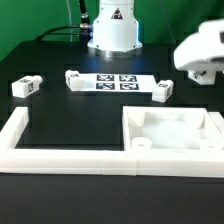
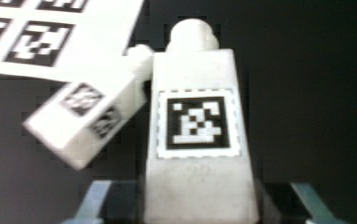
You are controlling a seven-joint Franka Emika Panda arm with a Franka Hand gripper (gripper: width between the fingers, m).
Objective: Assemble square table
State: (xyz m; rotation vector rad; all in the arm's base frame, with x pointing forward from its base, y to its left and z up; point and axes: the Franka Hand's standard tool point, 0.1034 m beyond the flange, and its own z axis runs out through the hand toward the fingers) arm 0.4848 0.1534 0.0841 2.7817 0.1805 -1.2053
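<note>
Tabletop (image 1: 172, 130), a recessed white plastic slab, is sitting in the corner of the border wall (image 1: 70, 158), lower right of the exterior view, likely to stop it sliding. Beyond, the jaws of the gripper (image 2: 198, 196) are clamping a blocky tagged leg (image 2: 196, 120) by its flat sides; a loose leg (image 1: 163, 90) is lying beside the marker board (image 1: 115, 82).

Black table (image 1: 70, 128) before a dark green backdrop (image 1: 15, 25).
</note>
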